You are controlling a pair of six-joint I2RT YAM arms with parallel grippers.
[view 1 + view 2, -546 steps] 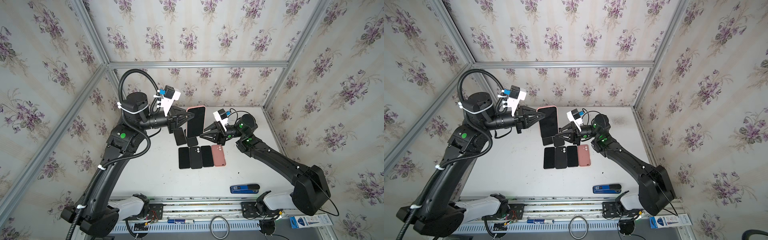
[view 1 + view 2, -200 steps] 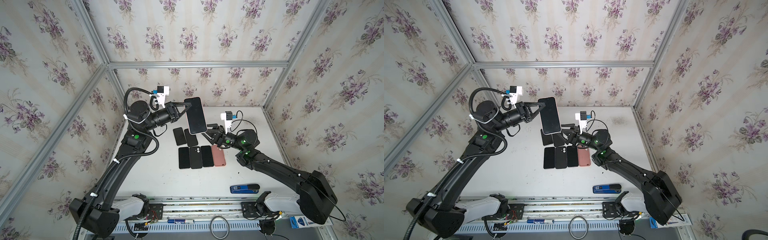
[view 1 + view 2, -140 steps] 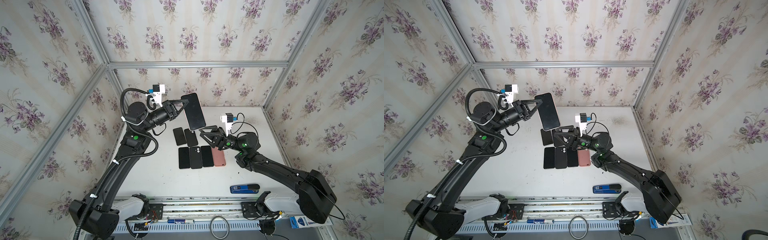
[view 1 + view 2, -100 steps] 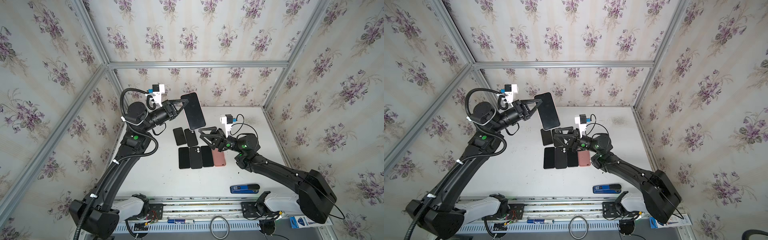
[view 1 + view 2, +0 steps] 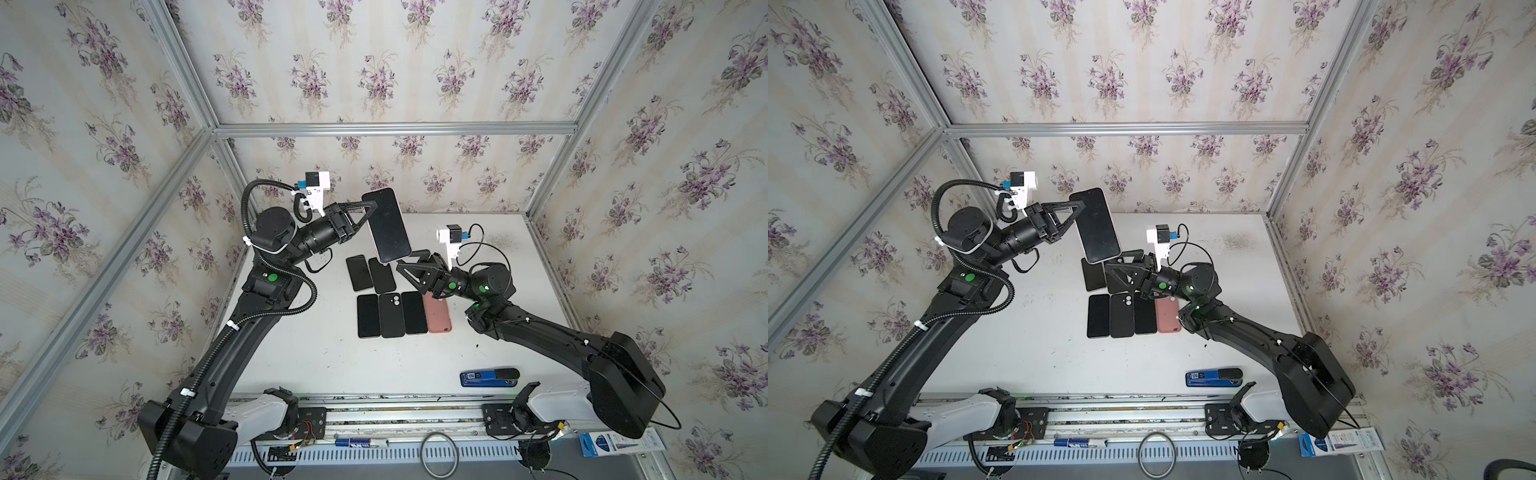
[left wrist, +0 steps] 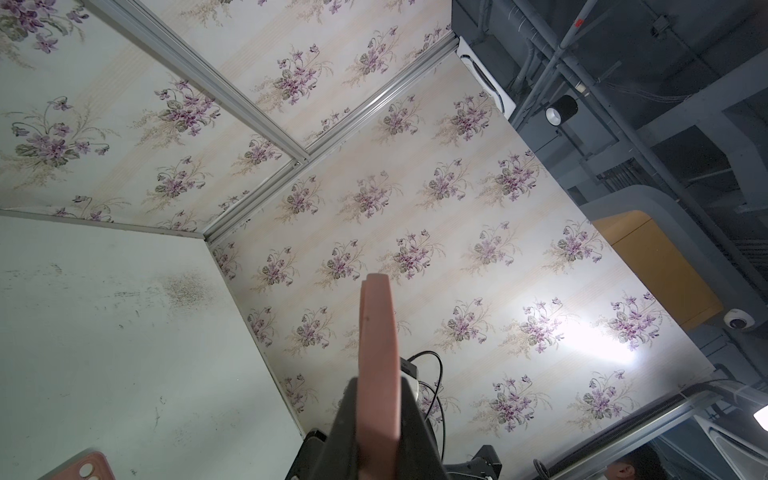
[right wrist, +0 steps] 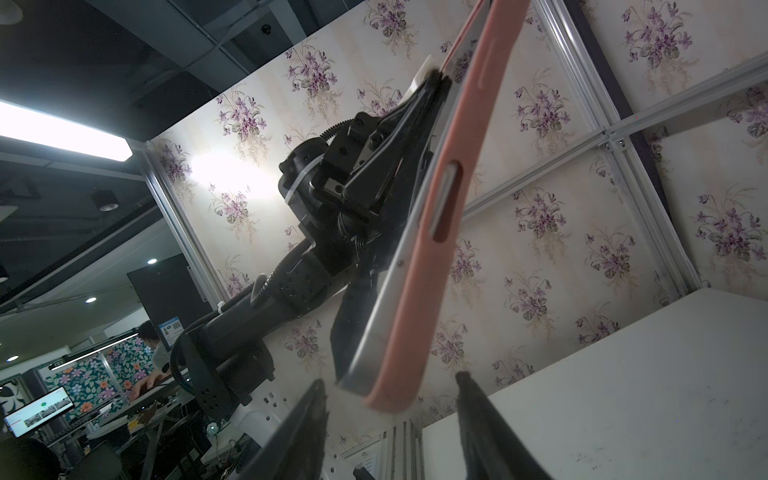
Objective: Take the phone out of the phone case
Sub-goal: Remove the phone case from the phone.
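The phone (image 5: 386, 226) (image 5: 1098, 224), dark screen up, sits in a pink phone case (image 7: 440, 208) and is held tilted above the back of the table. My left gripper (image 5: 368, 214) (image 5: 1077, 210) (image 6: 376, 399) is shut on one long edge of the cased phone, whose pink edge (image 6: 376, 332) rises between the fingers. In the right wrist view the phone's silver side (image 7: 386, 316) shows along the case. My right gripper (image 5: 409, 266) (image 5: 1121, 266) (image 7: 390, 378) stands open just under the phone's lower end, a finger on either side, not touching it.
Several dark phones (image 5: 390, 316) lie in two rows mid-table, with an empty pink case (image 5: 436, 316) (image 6: 83, 467) at the right end of the near row. A blue object (image 5: 490, 377) lies near the front edge. Patterned walls close in the back and sides.
The right gripper has risen slightly near the held phone's lower end, its fingers spread. The left arm has moved the phone slightly toward the back, then held still.
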